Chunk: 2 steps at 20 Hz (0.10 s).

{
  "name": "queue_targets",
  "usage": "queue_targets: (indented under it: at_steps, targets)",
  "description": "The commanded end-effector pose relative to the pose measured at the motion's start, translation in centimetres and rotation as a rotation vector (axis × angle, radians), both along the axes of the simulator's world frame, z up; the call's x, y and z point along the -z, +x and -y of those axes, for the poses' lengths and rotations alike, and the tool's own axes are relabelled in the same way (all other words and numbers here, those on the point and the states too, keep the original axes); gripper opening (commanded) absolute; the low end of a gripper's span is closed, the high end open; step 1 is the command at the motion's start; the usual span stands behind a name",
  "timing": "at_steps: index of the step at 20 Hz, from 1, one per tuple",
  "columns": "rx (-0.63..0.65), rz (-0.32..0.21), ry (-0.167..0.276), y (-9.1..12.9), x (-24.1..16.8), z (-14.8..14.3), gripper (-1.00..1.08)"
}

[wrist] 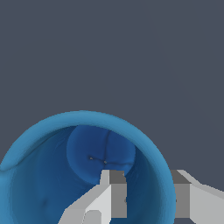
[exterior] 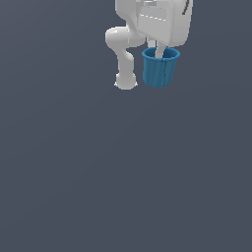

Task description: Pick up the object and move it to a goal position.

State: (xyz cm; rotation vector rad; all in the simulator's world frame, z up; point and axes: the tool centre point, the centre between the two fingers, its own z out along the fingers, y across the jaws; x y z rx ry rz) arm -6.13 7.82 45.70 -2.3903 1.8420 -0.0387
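One cup (exterior: 160, 71) is all you have to count here, and one arm (exterior: 124, 54) with one pincer (exterior: 159, 53) on it. In the exterior view the cup hangs upright directly beneath the pincer's white body, near the top of the frame, with the bare grey floor (exterior: 123, 187) spread out below and around it. You can see a single white finger (exterior: 160, 50) dipping past the lighter rim into the cup's mouth; the other finger is hidden behind the cup in that view.

Look at the wrist view and you get both fingers, two in all. One finger (wrist: 111, 194) sits inside the cup (wrist: 52, 175), over its dark blue bottom. The second finger (wrist: 183, 199) sits outside, just past the rim. The cup's wall runs between the two, so your pincer (wrist: 151, 197) is placed across one side of the rim rather than around the whole cup. The outer pad looks to touch the wall, with a clear gap between the inside pad and the wall.

The cup's ribbed sides show faintly in the exterior view. The arm's elbow and links curve down just beside the cup, on the exterior view's left.
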Motion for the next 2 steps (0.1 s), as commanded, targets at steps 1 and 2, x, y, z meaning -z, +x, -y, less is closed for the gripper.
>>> queue_targets:
  at_steps: [1,2]
  targets:
    - [0.0,0.002,0.001,0.08,-0.33,-0.03,-1.0]
    - [0.0,0.002,0.001,0.09,-0.31,-0.03,-1.0]
